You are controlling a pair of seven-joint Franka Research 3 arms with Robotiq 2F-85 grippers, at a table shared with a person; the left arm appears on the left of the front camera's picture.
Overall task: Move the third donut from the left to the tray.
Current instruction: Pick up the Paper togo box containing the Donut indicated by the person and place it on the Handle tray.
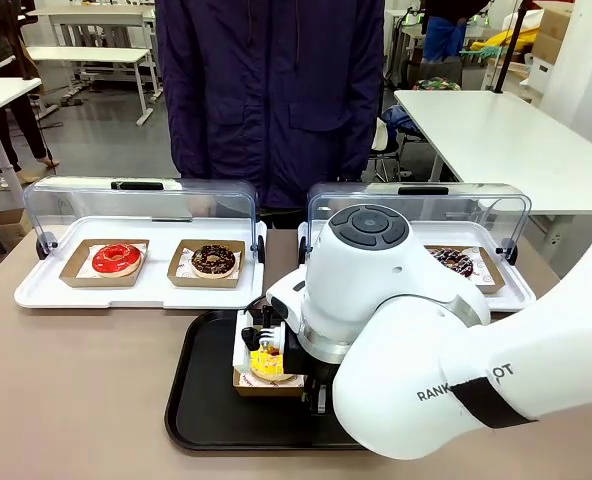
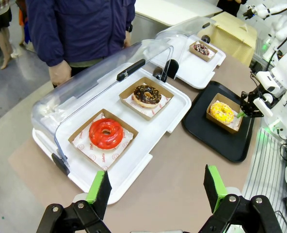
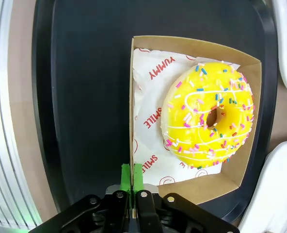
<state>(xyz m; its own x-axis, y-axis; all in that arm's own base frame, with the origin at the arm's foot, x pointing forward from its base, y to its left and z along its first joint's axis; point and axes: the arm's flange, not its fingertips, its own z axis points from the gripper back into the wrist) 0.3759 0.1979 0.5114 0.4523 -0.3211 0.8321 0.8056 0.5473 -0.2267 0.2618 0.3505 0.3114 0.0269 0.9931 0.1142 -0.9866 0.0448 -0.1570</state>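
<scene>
- Third donut from the left (image 3: pixel 209 118): bright yellow glaze, thin white lines, pink, blue, white and orange sprinkles
- Its cardboard holder (image 3: pixel 247 126), one side wall pinched between the closed jaws: brown, lined with white paper printed in red lettering
- Tray (image 3: pixel 80 97): plain black
- Right gripper (image 3: pixel 133 180): black body, green pads
- Left gripper (image 2: pixel 156 190): black, green pads
- Red-glazed donut (image 2: pixel 105 133): glossy red
- Chocolate donut (image 2: pixel 147 94): dark brown, pale flecks

Yellow sprinkled donut (image 3: pixel 209 119), boxed, on blk tray (image 3: pixel 85 97).
</scene>
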